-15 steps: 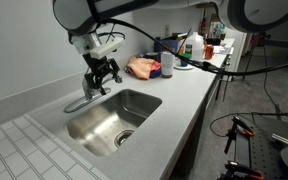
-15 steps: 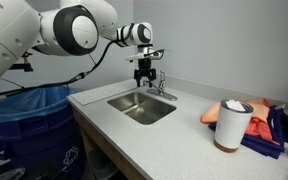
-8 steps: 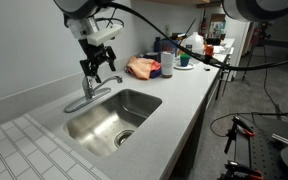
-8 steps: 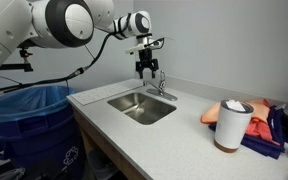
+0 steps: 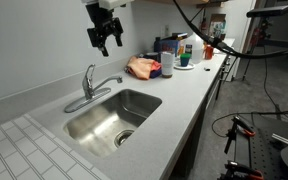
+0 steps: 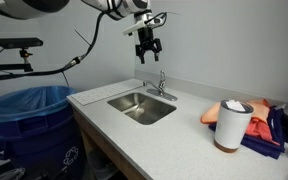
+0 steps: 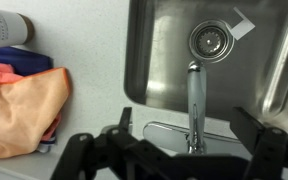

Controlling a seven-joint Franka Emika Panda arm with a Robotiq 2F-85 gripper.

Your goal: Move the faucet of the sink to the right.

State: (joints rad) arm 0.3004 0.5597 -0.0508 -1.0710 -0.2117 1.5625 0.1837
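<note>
- while my gripper point(image 5: 107, 42) hangs high in the air above the back of the sink point(image 5: 96, 124), its 2 fingers are spread wide with nothing between them.
- the faucet point(image 5: 92, 88) stands well below the gripper, clear of it, and i see no contact in either exterior view.
- its flat base plate sits on the counter point(image 5: 184, 100) at the sink's rear rim, beside the wall, with the lever handle upright.
- in an exterior view the thin spout reaches out over the back edge of the basin.
- in the wrist view the spout runs straight from the base out over the steel basin, and its tip ends just short of the round drain point(image 7: 208, 40).
- the gripper's dark fingers frame the bottom of that view, 1 on each side of the faucet base.
- an orange cloth point(image 5: 142, 68) lies on the counter next to the sink, with a white cup point(image 5: 167, 65) just beyond it.
- in an exterior view a white cup point(image 6: 229, 125) stands on the counter well apart from the sink, and a blue bin point(image 6: 34, 115) stands at the counter's end.
</note>
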